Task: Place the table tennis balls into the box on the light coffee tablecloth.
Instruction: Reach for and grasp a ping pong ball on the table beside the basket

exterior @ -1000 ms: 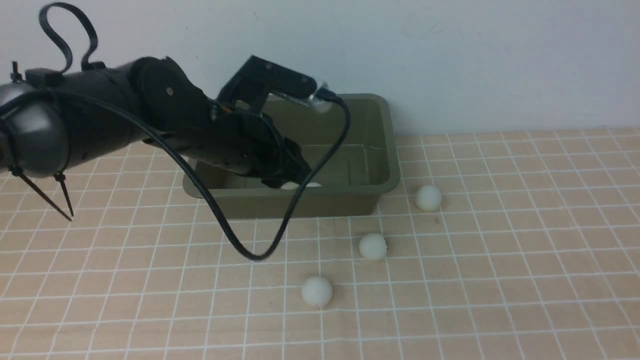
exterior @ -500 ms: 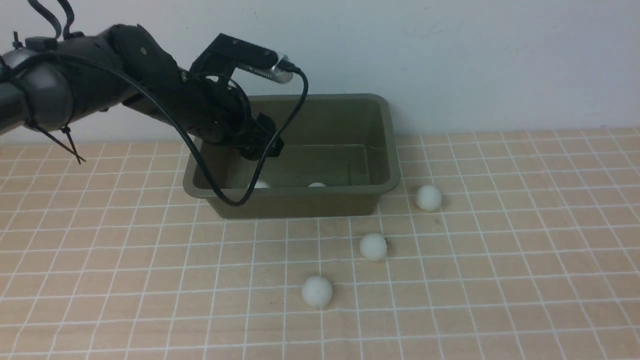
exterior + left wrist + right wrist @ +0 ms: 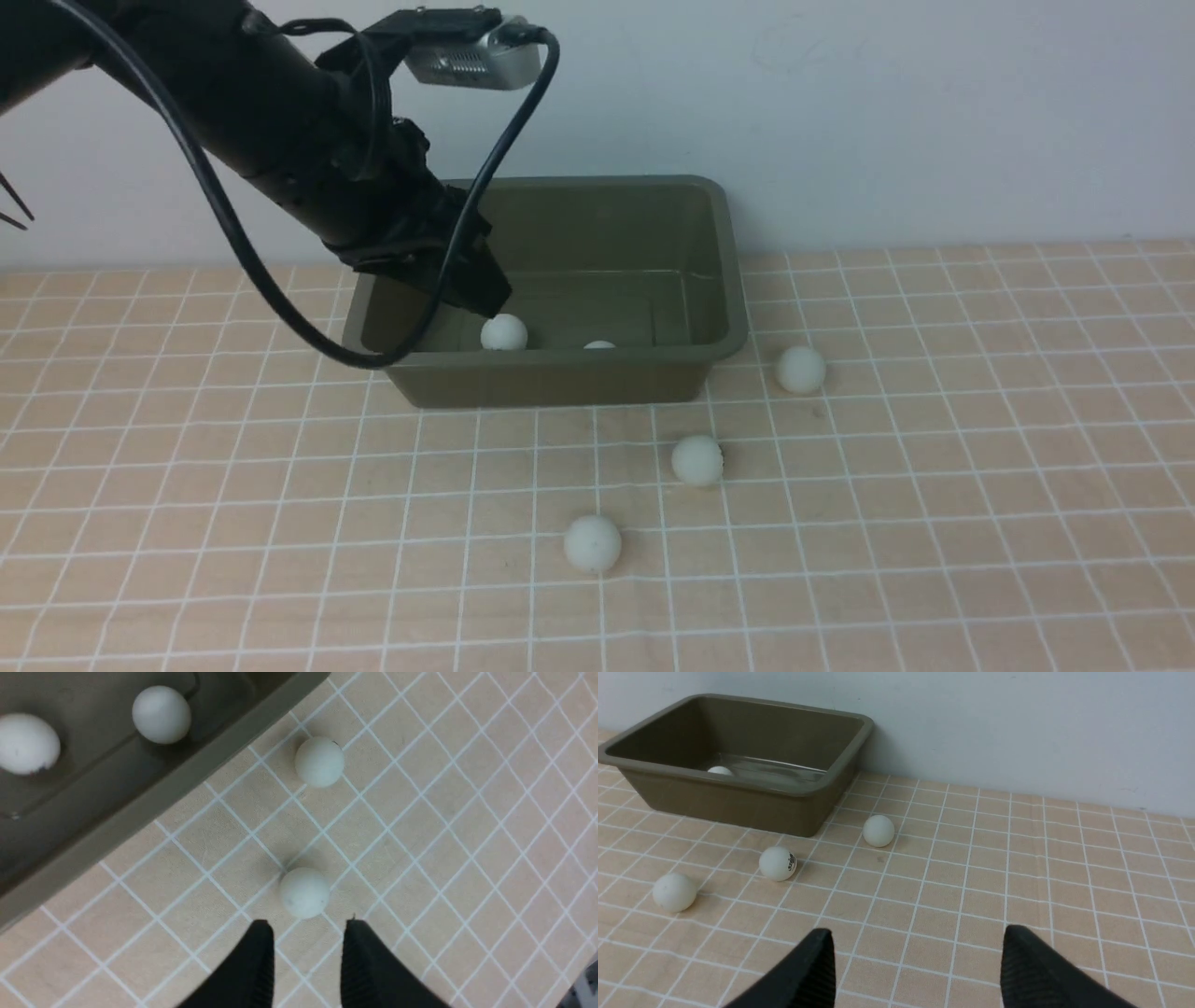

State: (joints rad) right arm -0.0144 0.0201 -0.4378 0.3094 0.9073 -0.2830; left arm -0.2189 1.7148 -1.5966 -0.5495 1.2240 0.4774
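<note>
The olive-green box [image 3: 724, 327] stands at the back of the light coffee tablecloth [image 3: 934, 467]. Two table tennis balls [image 3: 504, 332] [image 3: 598, 344] lie inside it. Three more rest on the cloth in front of its right end [image 3: 800, 369] [image 3: 696, 459] [image 3: 592, 543]. My left gripper [image 3: 481, 297] hangs over the box's left part. In the left wrist view its fingers [image 3: 306, 924] stand partly open, with nothing between them. My right gripper [image 3: 915, 935] is open and empty above the cloth, right of the balls [image 3: 777, 863].
A pale wall [image 3: 887, 112] rises directly behind the box. The left arm's black cable [image 3: 280, 308] loops down in front of the box's left rim. The cloth runs on to the right and toward the front edge.
The left arm has lifted out of the box and drawn back to the left. The ball it carried now lies in the box, and its jaws opened and then partly closed again.
</note>
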